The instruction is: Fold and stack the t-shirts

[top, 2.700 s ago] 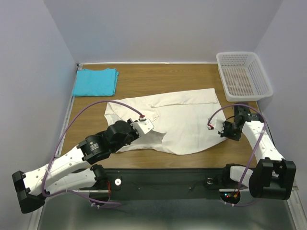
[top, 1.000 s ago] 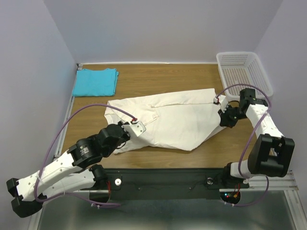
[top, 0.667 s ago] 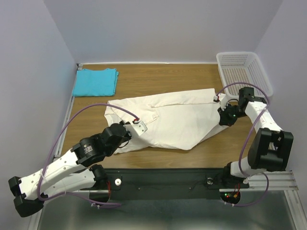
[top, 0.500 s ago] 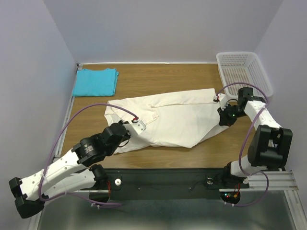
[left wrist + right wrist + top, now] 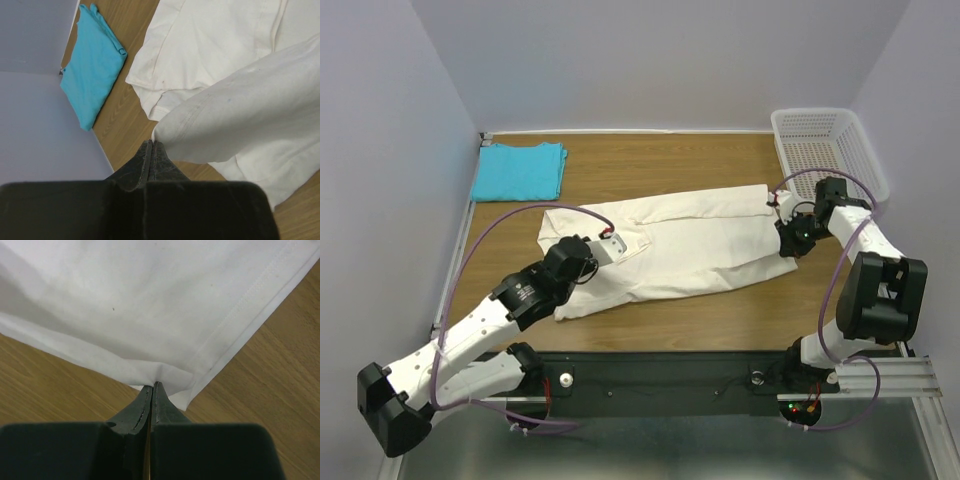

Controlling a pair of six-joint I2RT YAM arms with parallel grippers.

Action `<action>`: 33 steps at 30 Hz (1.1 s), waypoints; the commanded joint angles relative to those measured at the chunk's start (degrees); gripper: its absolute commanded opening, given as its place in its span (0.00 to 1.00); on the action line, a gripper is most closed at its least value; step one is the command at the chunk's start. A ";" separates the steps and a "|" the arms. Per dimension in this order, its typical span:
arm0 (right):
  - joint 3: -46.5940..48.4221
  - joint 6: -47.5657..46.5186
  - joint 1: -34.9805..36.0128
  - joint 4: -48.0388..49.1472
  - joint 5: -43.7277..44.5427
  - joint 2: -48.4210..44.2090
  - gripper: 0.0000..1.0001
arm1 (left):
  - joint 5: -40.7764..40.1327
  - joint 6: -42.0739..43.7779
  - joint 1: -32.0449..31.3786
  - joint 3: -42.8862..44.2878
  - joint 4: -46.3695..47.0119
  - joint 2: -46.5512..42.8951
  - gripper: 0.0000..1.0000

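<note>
Grippers first: you are holding the cream-white t-shirt (image 5: 700, 250) at two points. The left gripper (image 5: 152, 145) is clamping a fold of the shirt's near-left edge. Its jaws are pressed together on the cloth, and the fabric is draping away from the tips above the layer beneath. The right gripper (image 5: 152, 387) is pinching the hemmed corner at the shirt's right end, jaws likewise clenched on fabric, low over the wooden table (image 5: 670, 160). Gripping both ends suggests a lengthwise fold, so that the crease can run straight along the shirt. The shirt is lying across the middle of the table, looking roughly halved.

Farther back, the turquoise t-shirt (image 5: 520, 170) is sitting folded in the far-left corner, probably serving as the base of the stack. The white mesh basket (image 5: 782, 150) is standing in the far-right corner, apart from both shirts. No brand, label or writing is showing on either shirt.
</note>
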 commanded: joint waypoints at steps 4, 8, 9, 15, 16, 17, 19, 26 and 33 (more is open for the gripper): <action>1.94 4.11 -0.12 5.20 2.88 1.62 0.01 | 1.16 5.49 4.53 1.90 9.44 4.43 0.00; 1.94 5.43 -0.12 6.87 3.41 2.24 0.01 | 0.81 5.58 5.76 3.04 11.64 7.24 0.00; 2.03 5.61 -0.12 7.05 3.50 2.50 0.01 | 0.98 5.67 5.85 3.21 12.17 7.68 0.00; 1.85 6.58 -0.20 7.67 4.38 2.76 0.01 | 1.34 6.11 6.47 3.39 14.89 9.27 0.00; 1.76 6.93 -0.12 7.75 4.90 2.76 0.01 | 1.34 6.19 6.64 3.39 15.68 9.36 0.00; 1.59 7.10 -0.12 8.02 5.17 2.76 0.00 | 1.42 6.19 6.73 3.48 16.12 9.71 0.00; 1.41 7.46 -0.12 8.28 5.52 2.76 0.01 | 1.34 6.37 6.99 3.48 17.44 10.15 0.00; -0.26 9.04 -0.12 10.21 7.10 2.50 0.01 | 0.72 7.16 8.58 4.62 20.61 12.26 0.00; -0.70 11.15 -0.20 12.94 7.45 2.94 0.01 | 0.99 8.04 9.72 5.32 21.93 14.10 0.00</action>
